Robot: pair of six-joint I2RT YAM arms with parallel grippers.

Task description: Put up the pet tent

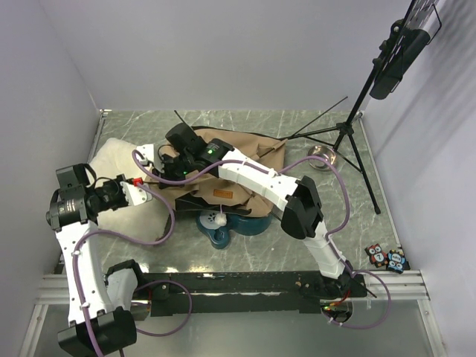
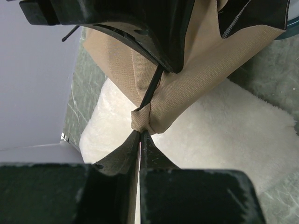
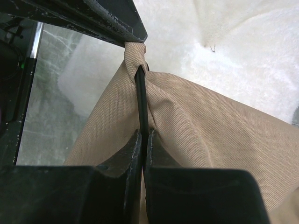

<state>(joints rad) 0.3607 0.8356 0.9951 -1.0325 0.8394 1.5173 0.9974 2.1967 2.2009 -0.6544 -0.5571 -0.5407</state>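
Note:
The pet tent (image 1: 242, 175) lies collapsed as tan fabric in the middle of the table, with its brown label patch (image 1: 223, 193) and white pompom (image 1: 218, 219) at the front. My left gripper (image 2: 140, 134) is shut on the tent's left corner pocket (image 2: 149, 119), held over the cream-white pillow (image 2: 224, 126). My right gripper (image 3: 144, 134) is shut on a thin dark pole (image 3: 140, 95) whose end sits in that same corner pocket (image 3: 134, 56). In the top view the two grippers, left (image 1: 152, 181) and right (image 1: 172, 171), meet at the tent's left edge. Another pole (image 1: 312, 119) sticks out to the back right.
The pillow (image 1: 115, 160) lies at the left by the wall. A teal curved object (image 1: 227, 232) sits in front of the tent. A black tripod stand (image 1: 349, 134) and a metal bowl (image 1: 321, 158) stand at the back right. Small owl toys (image 1: 385, 258) lie at the front right.

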